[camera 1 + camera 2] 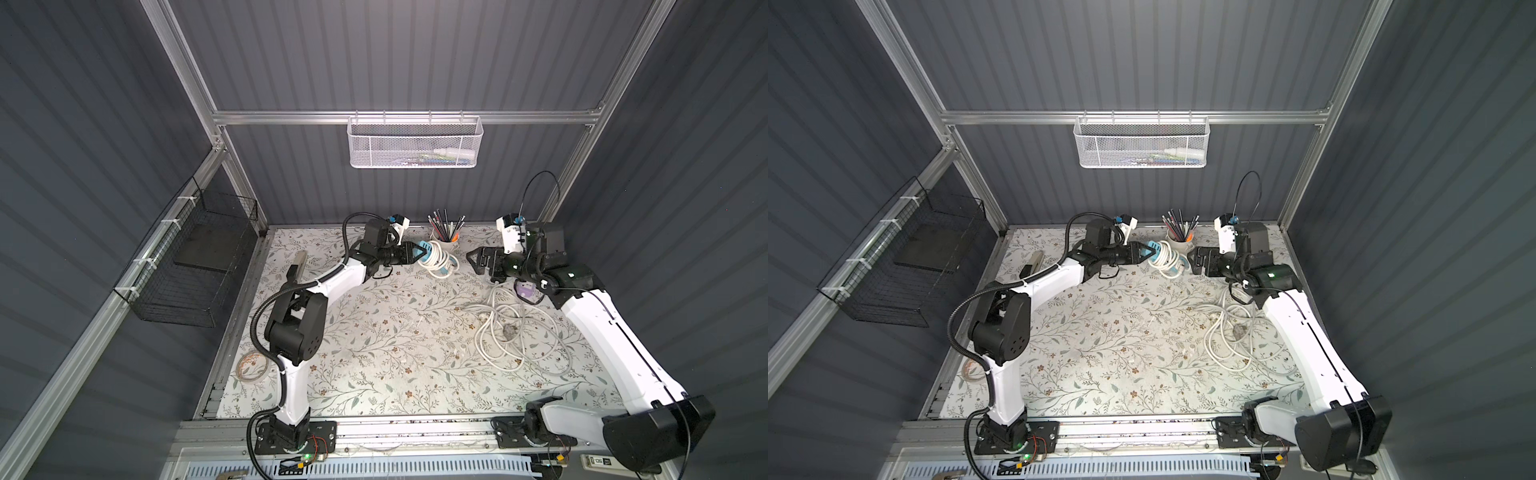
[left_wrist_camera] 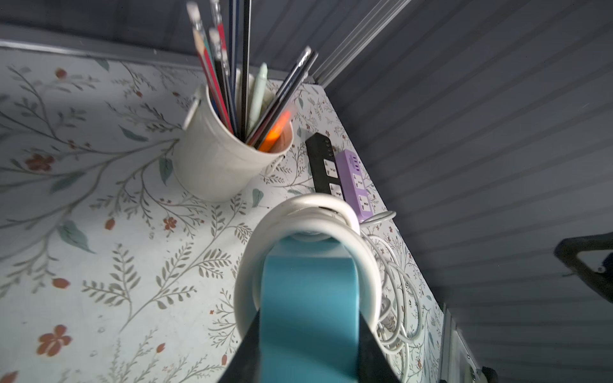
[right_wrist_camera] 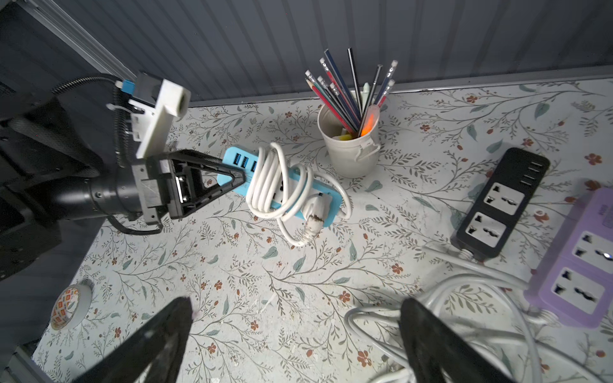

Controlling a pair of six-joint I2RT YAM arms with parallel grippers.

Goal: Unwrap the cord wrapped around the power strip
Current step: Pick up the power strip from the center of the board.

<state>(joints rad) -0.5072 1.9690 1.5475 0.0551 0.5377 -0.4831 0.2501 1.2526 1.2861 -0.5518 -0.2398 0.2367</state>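
The light-blue plastic power strip (image 3: 236,159), with the white cord (image 3: 265,180) wound around its middle, is pinched at its USB end by the left tool (image 3: 240,179) at the far middle of the floral-patterned desk (image 1: 374,332), just beside the white cup of pencils (image 1: 441,244). The right tool (image 1: 473,262) is held spread and empty just right of the strip.

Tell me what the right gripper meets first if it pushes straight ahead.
The right gripper would probably meet the free end of the blue power strip, near the cord's loose plug; the left gripper holds the other end. Depth is hard to judge.
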